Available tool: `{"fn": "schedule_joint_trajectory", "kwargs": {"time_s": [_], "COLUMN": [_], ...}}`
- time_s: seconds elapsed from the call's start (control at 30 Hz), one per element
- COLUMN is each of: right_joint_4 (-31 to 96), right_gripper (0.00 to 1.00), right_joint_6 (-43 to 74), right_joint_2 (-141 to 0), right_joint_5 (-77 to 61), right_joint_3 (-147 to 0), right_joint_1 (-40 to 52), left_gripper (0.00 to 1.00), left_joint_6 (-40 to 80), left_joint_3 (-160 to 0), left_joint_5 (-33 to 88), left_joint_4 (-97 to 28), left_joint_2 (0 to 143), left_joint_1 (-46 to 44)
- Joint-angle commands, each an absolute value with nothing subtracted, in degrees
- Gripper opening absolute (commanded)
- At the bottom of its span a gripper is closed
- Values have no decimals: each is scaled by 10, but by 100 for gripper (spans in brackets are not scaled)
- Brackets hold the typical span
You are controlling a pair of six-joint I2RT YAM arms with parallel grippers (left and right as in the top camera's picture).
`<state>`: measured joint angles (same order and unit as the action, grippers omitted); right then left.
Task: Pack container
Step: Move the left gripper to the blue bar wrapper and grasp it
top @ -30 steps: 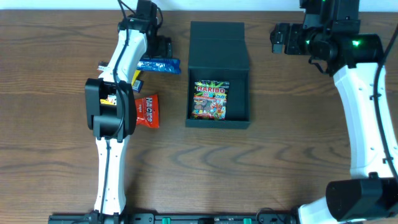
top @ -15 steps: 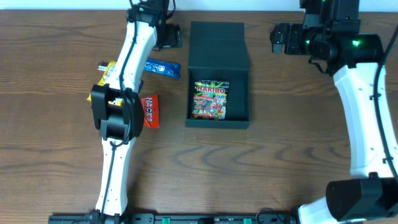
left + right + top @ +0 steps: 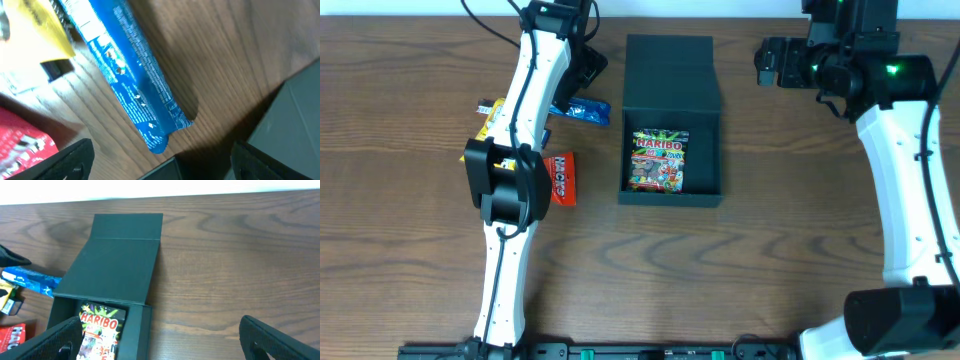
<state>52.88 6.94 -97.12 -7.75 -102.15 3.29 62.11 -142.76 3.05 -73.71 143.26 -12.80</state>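
Moved: the left gripper has been turned and raised; the right gripper is unchanged.
Overhead: the box is seen between the two grippers, lid laid open, with a Haribo bag inside.
Left wrist: jaws are held apart and empty; a blue packet lies just ahead, and the box's corner is seen beside one finger.
Right wrist: jaws are spread wide and empty; the box lies ahead, to the left.

I see a dark wooden table carrying the open container near its middle. To the container's left lie a blue packet, a yellow packet and a red packet.
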Motion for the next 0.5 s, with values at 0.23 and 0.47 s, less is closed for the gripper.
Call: {"fn": "schedule_joint_trajectory", "kwargs": {"time_s": [0.23, 0.47], "right_joint_4": [532, 537], "right_gripper": [99, 99], "right_joint_6": [59, 55], "right_joint_2": [-974, -974], "right_joint_5": [-79, -75], "right_joint_3": [-1019, -1019], "right_joint_1": [38, 38], "left_gripper": [89, 88], "left_joint_6": [738, 748], "left_joint_3": [-1333, -1301], "left_joint_5": [32, 33], "left_joint_4": [-669, -618], "left_joint_2": [1435, 1439], "left_joint_1": [-126, -126]}}
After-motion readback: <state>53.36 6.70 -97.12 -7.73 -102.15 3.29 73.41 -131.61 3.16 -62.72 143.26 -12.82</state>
